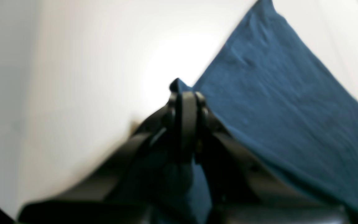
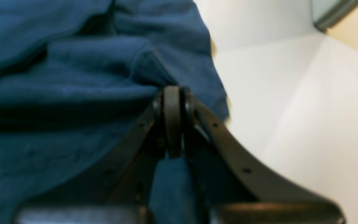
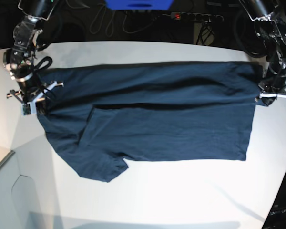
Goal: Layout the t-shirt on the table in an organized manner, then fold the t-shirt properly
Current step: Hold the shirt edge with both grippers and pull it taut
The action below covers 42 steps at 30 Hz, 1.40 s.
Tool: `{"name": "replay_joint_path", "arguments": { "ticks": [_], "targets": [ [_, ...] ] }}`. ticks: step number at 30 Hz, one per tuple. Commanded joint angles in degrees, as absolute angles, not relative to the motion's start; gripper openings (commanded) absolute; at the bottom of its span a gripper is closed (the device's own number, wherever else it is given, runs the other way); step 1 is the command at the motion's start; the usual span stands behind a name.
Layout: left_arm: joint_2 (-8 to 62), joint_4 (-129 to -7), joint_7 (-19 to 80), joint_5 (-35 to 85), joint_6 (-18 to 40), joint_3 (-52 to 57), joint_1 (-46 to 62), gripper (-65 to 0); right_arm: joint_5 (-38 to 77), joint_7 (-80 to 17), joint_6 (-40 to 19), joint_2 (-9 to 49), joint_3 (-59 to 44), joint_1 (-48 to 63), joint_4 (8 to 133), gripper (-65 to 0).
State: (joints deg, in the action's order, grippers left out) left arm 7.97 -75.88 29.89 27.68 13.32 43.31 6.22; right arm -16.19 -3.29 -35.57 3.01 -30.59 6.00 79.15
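The dark navy t-shirt lies spread sideways across the white table, its upper half folded down over the lower half, with a sleeve sticking out at the lower left. My left gripper is shut on a corner of the t-shirt; in the base view this left gripper sits at the cloth's right edge. My right gripper is shut on bunched cloth of the t-shirt; in the base view this right gripper is at the shirt's left end.
Cables and a power strip lie beyond the table's curved far edge, beside a blue object. A grey panel meets the table at the lower left. Bare white tabletop stretches in front of the shirt.
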Motion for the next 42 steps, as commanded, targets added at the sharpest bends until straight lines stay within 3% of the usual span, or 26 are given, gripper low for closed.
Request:
{"name": "replay_joint_path", "arguments": {
  "ticks": [1,10,42],
  "targets": [
    [9.10,-77.05,28.62,28.18,13.41,43.56,6.11,-64.8,-15.25,-1.71,-34.77,3.65,-30.90,6.73,81.27,-65.0],
    [9.19,-77.05,28.62,28.18,13.41,43.56,6.99,-64.8,-10.15,-1.71,-34.77,3.65,-30.64,14.11,85.85,-65.0],
    [9.54,-77.14,28.62,28.44,13.41,43.56,5.93,-64.8,-10.07,-1.71,-34.86,3.65,-30.90,16.66,89.63,-65.0]
  ]
}}
